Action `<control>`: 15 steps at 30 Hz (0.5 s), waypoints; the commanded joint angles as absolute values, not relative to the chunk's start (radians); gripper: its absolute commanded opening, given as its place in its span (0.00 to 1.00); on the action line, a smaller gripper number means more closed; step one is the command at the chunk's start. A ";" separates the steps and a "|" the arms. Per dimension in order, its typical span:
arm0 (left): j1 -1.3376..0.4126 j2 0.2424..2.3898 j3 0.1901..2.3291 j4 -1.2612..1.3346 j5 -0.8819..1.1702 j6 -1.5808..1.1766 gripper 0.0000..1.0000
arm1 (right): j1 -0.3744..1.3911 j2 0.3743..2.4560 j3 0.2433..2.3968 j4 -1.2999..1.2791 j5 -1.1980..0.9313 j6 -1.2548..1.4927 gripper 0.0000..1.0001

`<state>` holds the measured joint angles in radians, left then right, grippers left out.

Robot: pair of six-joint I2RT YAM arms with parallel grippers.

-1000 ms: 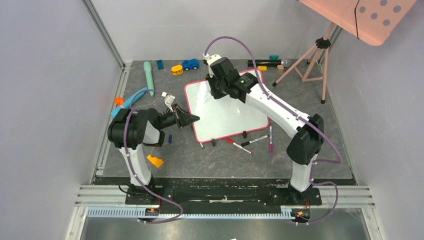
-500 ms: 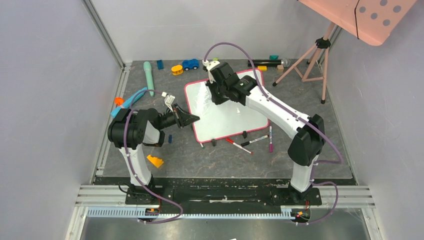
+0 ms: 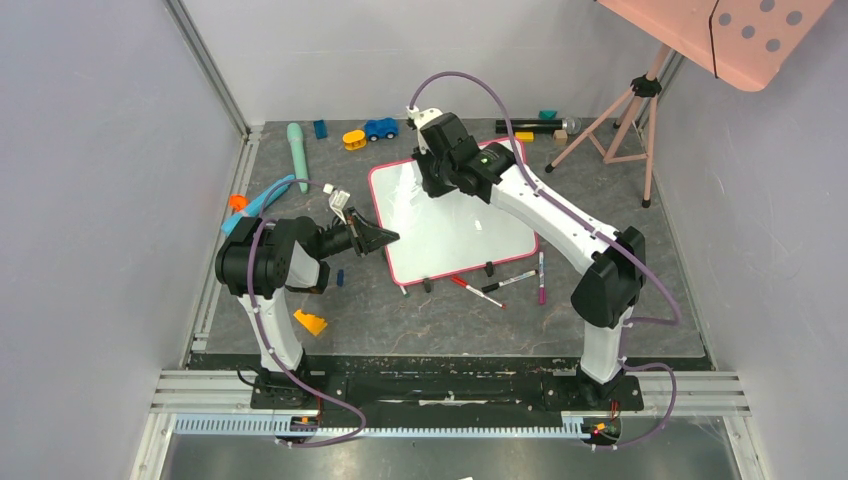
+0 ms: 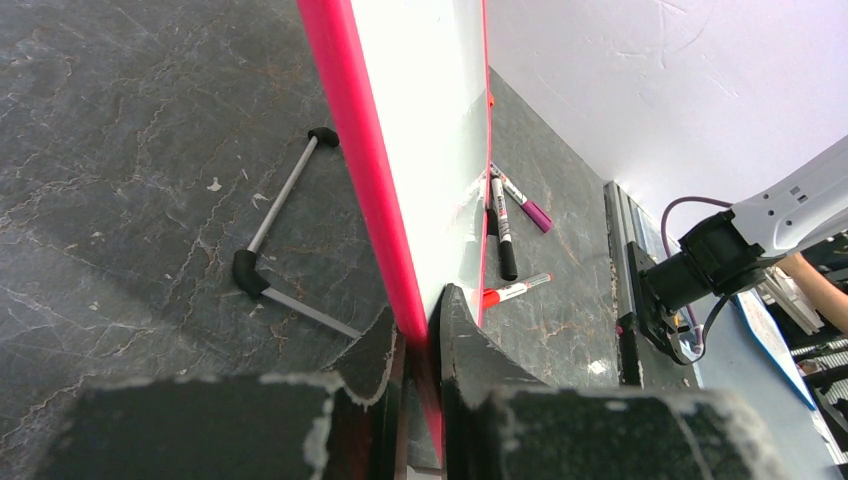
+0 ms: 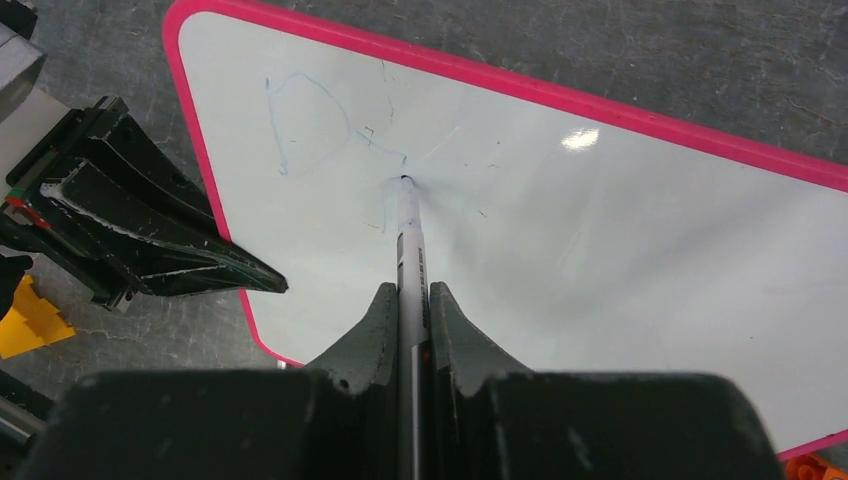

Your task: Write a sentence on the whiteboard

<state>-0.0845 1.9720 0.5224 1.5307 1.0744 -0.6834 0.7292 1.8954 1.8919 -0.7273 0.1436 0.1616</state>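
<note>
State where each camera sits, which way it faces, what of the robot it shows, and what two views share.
Top external: above and behind the robot, looking down at the table; left hand and right hand show.
Left wrist: low, facing along the whiteboard edge; its fingers clamp the pink frame.
Right wrist: above the board, facing down; its fingers hold a marker on it.
Shared: top and right wrist both show the left hand on the board's edge.
</note>
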 commanded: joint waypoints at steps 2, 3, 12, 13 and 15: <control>-0.080 2.034 0.492 1.557 1.019 -0.403 0.05 | 0.702 1.886 1.886 -0.690 0.245 0.164 0.00; -0.080 2.033 0.492 1.557 1.019 -0.403 0.05 | 0.700 1.884 1.883 -0.688 0.247 0.166 0.00; -0.080 2.030 0.493 1.557 1.029 -0.405 0.23 | 0.698 1.755 1.725 -0.521 0.091 0.146 0.00; -0.080 2.030 0.493 1.557 1.033 -0.405 0.26 | 0.698 1.728 1.681 -0.479 0.068 0.146 0.00; -0.078 2.026 0.494 1.557 1.042 -0.405 0.39 | 0.696 1.680 1.635 -0.438 0.048 0.139 0.00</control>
<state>-0.0845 1.9717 0.5224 1.5333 1.0794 -0.6193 0.7086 1.7935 1.7187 -0.5938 0.1097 0.1593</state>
